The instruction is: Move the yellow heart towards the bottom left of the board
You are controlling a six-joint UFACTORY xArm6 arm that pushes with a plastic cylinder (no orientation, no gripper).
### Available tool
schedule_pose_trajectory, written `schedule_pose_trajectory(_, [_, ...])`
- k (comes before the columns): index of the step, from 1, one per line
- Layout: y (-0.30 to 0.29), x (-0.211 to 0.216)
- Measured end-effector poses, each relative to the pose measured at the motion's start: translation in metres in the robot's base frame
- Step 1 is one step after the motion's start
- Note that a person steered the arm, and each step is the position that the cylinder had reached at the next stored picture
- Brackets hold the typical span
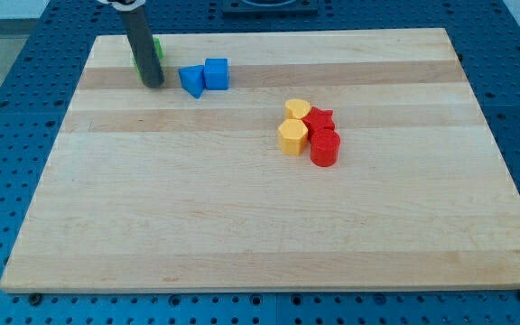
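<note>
Our tip [153, 83] sits near the surface's [242, 235] top-left corner, just left of the blue blocks. No gripper on this rig, only a rod, so there is nothing to report as spread or pinched.

Taking the yellow heart [297, 109] as landmark: it lies right of centre in the upper half of the surface, well apart from our tip, which is up and to the view's left of it.

Plan as we judge it: swing around above the heart, come in on its upper-right side, then push diagonally down-left. Contact should be centred, or the heart will spin off the line.

Obstructions:
- red star [320, 119] touches the heart on its right, so there is little room to get behind it
- yellow block [292, 137] sits just below the heart, right in the push path; it will likely get dragged along
- red cylinder [324, 148] is below-right of the heart, against the cluster

Well left of the heart: blue block [190, 80] and blue cube [216, 73], touching each other. A green block [157, 47] is mostly hidden behind our rod; shape unclear.
</note>
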State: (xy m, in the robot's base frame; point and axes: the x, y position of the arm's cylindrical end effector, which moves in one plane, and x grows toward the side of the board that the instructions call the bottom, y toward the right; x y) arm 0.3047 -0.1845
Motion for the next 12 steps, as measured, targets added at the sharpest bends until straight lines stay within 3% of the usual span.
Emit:
schedule_pose_trajectory(3, [0.013, 0.018])
schedule_pose_trajectory(4, [0.046, 0.056])
schedule_pose_trajectory(5, [0.103, 0.067])
schedule_pose_trajectory(9, [0.237, 0.054])
schedule_pose_trajectory(12, [0.231, 0.085])
